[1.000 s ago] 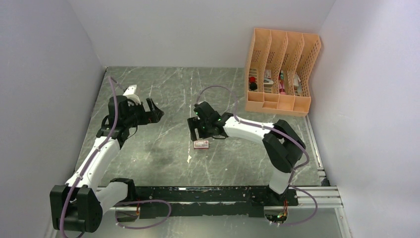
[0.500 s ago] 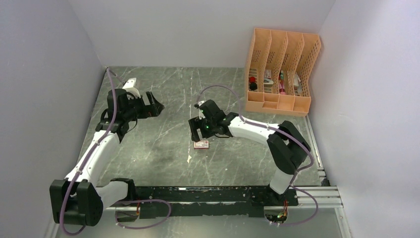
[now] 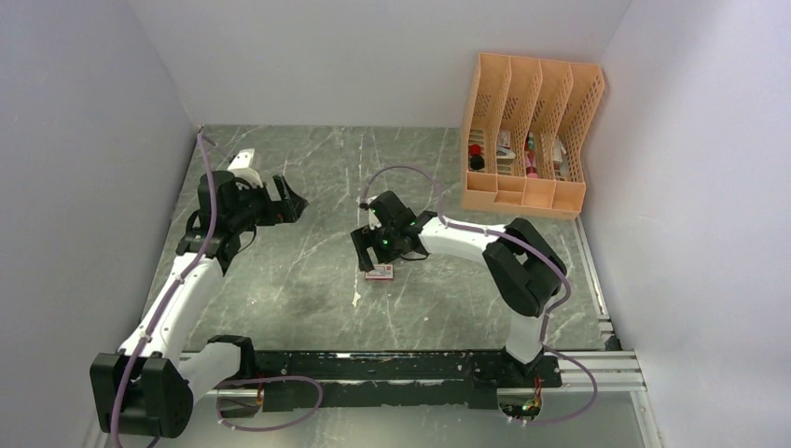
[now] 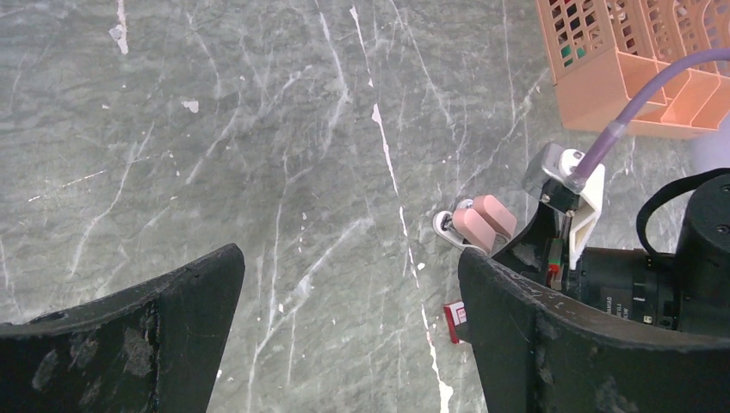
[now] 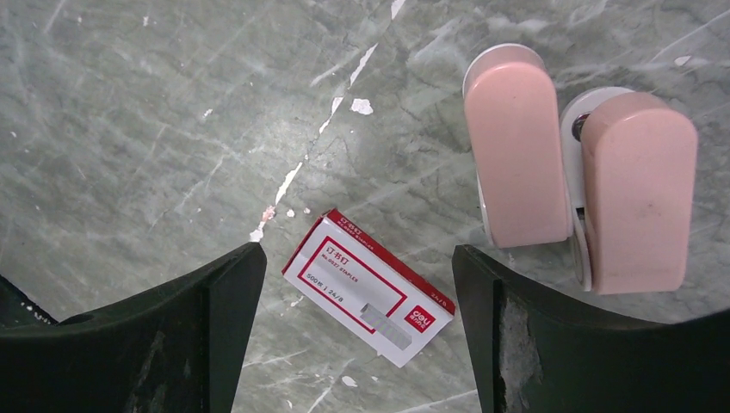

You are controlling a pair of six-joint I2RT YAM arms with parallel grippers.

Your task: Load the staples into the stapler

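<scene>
The red-and-white staples box [image 5: 368, 297] lies closed and flat on the grey marble table, between the open fingers of my right gripper [image 5: 355, 258], which hovers just above it. In the top view the box [image 3: 380, 272] sits right in front of the right gripper [image 3: 373, 254]. Two salmon-pink mini staplers [image 5: 516, 142] lie side by side just beyond the box, right of the right finger; the left wrist view shows them [image 4: 482, 222] beside the right arm. My left gripper [image 3: 289, 201] is open and empty, held above the table at the left. No loose staple strips show.
An orange mesh desk organizer [image 3: 527, 131] with small items stands at the back right; it also shows in the left wrist view [image 4: 637, 60]. White walls close the table at back and sides. A black rail [image 3: 410, 366] runs along the near edge.
My left gripper has drifted slightly toward the back. My right arm's elbow has shifted while its gripper stays over the staples box. The box has not moved.
</scene>
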